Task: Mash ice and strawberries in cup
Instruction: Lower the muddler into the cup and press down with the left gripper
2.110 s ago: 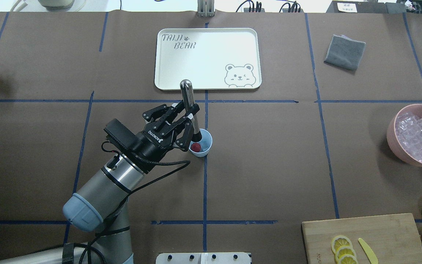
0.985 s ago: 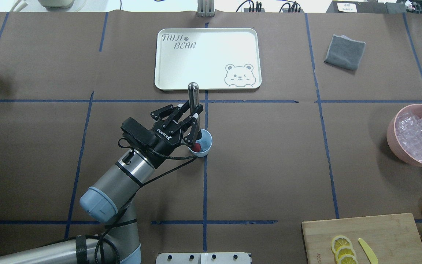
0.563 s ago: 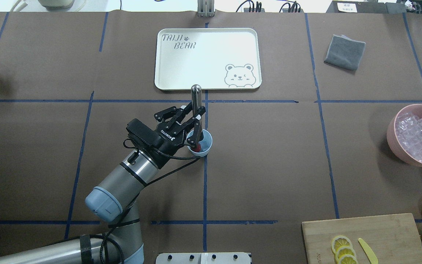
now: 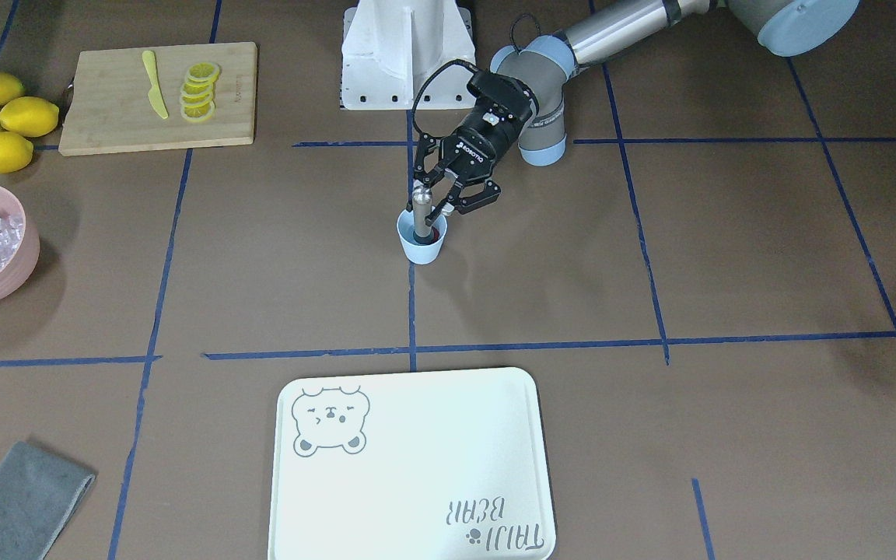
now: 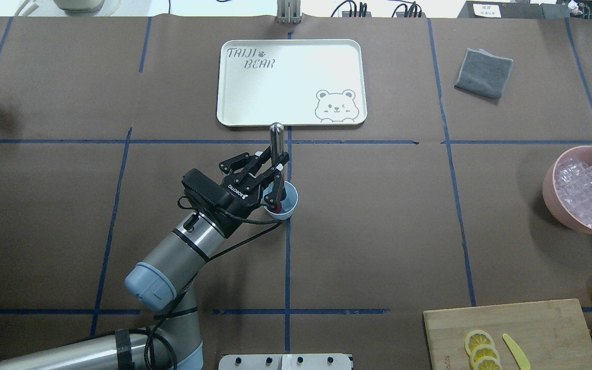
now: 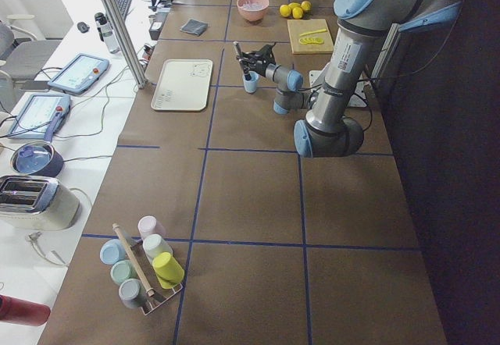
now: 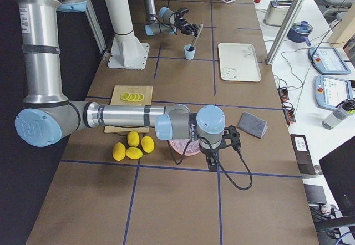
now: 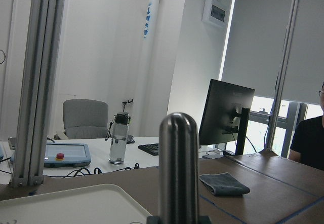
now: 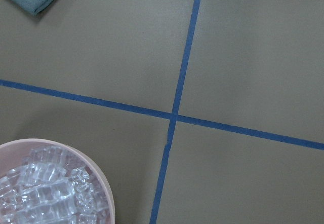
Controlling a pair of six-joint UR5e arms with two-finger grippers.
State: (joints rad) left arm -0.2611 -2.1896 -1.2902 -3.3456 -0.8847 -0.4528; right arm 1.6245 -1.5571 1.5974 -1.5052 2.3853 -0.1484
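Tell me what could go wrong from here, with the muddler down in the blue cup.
1. The cup stands free on the table; only the left gripper works, on the muddler, so a sideways push may tip or slide it.
2. The strawberry lies against the cup's wall on the robot's side; it may slip out from under the muddler's tip rather than crush.

The brown table (image 5: 378,231) is wearing a grid of blue tape lines (image 5: 287,267), while the cup (image 4: 421,247) is showing pale blue around a dark red strawberry (image 5: 275,208), the pestle (image 5: 276,137) is gleaming silver, the tray (image 5: 291,77) is showing white with a grey bear print (image 5: 335,106), the bowl (image 5: 550,180) is showing pink under clear, whitish ice (image 5: 586,198), and the lemons (image 4: 5,117) are glowing yellow.
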